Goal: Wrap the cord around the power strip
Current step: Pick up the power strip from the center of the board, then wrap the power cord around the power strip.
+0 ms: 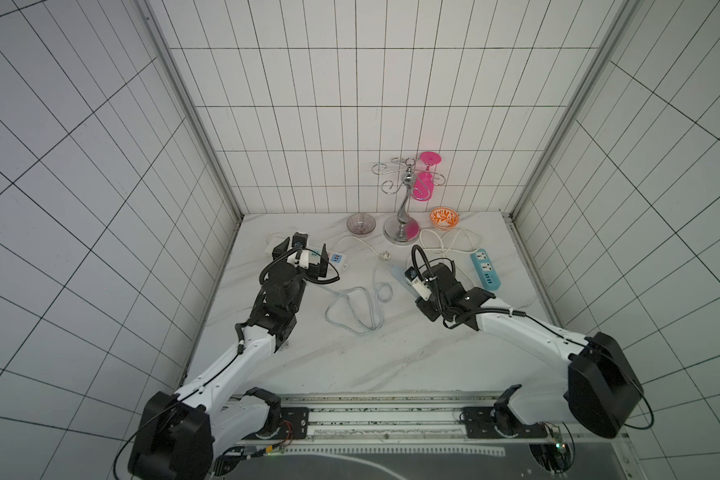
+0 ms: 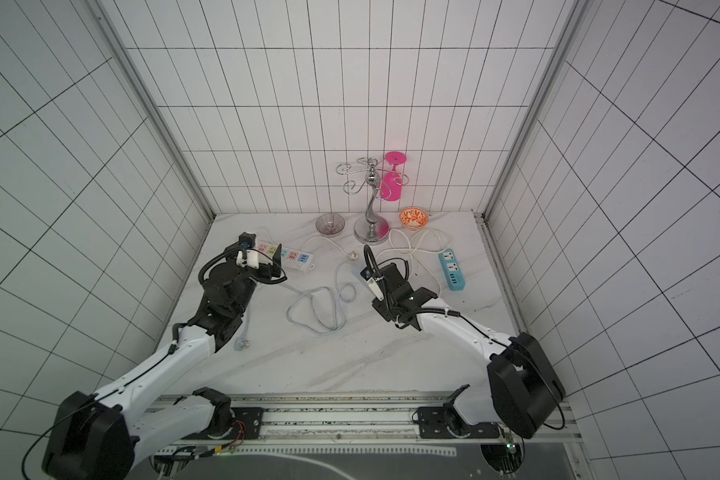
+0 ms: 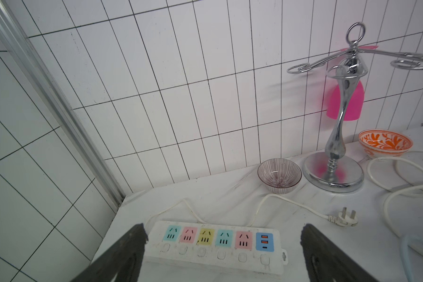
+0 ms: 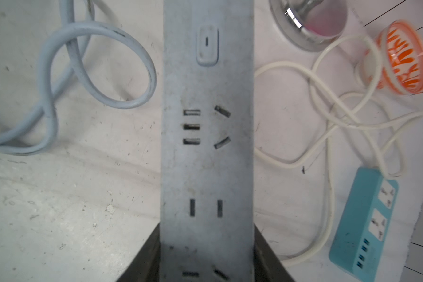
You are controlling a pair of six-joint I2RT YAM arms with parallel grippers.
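The power strip, a pale blue-grey bar with a small switch, is held up mid-right off the table. My right gripper is shut on its near end, one finger on each long side. In both top views only the strip's far end shows past the gripper. The cord lies in loose loops on the table left of the strip, and its plug rests by my left arm. My left gripper hangs open at the back left, holding nothing.
A white strip with coloured sockets lies under the left gripper, its white plug mid-table. A bright blue strip with a tangled white cable sits right. Along the back wall stand a glass bowl, a chrome rack holding a pink glass, and an orange bowl.
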